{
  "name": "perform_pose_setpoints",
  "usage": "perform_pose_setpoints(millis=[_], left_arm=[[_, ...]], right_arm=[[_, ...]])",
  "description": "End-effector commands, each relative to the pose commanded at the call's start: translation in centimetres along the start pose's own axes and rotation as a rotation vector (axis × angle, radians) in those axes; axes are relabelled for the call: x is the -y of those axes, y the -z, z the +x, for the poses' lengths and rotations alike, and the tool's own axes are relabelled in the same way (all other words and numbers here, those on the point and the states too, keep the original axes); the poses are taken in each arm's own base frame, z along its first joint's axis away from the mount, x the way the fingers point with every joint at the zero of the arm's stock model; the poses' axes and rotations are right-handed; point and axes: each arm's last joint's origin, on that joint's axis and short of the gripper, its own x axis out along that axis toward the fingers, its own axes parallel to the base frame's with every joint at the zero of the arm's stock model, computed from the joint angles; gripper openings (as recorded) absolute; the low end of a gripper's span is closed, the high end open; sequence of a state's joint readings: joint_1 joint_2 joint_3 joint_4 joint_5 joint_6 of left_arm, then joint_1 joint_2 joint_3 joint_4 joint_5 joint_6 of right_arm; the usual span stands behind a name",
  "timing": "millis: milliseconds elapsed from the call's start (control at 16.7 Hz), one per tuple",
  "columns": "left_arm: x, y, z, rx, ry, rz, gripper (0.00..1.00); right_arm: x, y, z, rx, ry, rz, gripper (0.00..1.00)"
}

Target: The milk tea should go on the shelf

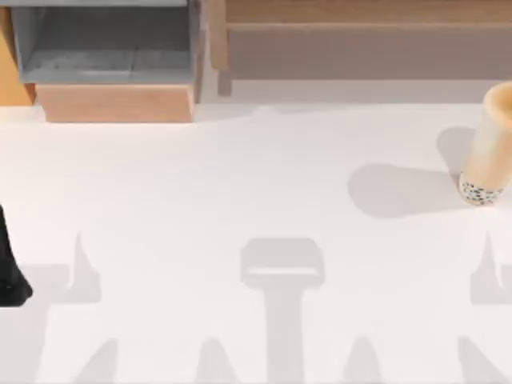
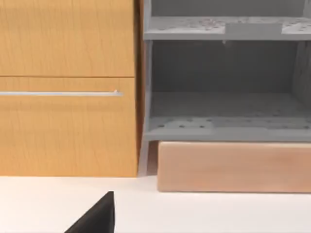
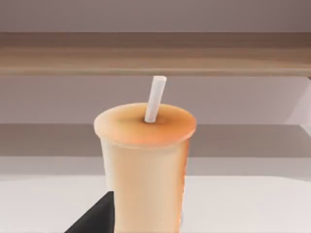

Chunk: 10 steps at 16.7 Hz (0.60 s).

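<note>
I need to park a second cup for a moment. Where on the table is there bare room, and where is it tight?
The wide white table lies bare from the cabinet and shelf at the back to the near edge. It is tight only at the right edge, where the milk tea stands, and at the far left by the left arm.

Left arm (image 1: 10,268) (a dark sliver) sits at table's left edge
</note>
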State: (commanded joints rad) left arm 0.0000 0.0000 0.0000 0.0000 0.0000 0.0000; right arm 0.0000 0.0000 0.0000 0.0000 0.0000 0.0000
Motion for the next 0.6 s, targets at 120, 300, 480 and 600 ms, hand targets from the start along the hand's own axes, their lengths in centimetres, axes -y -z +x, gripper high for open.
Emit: perform_pose_setpoints(millis=[120, 300, 480, 600], left_arm=[[0.0, 0.0, 0.0, 0.000, 0.000, 0.000, 1.00], [0.0, 0.0, 0.0, 0.000, 0.000, 0.000, 1.00], [0.0, 0.0, 0.0, 0.000, 0.000, 0.000, 1.00], [0.0, 0.0, 0.0, 0.000, 0.000, 0.000, 1.00]], right_arm=[[0.0, 0.0, 0.0, 0.000, 0.000, 0.000, 1.00], [-0.1, -0.4, 0.3, 0.009, 0.004, 0.000, 1.00], [-0.3, -1.2, 1.3, 0.022, 0.007, 0.002, 1.00], [-0.6, -1.5, 2.5, 0.024, 0.007, 0.005, 1.00]])
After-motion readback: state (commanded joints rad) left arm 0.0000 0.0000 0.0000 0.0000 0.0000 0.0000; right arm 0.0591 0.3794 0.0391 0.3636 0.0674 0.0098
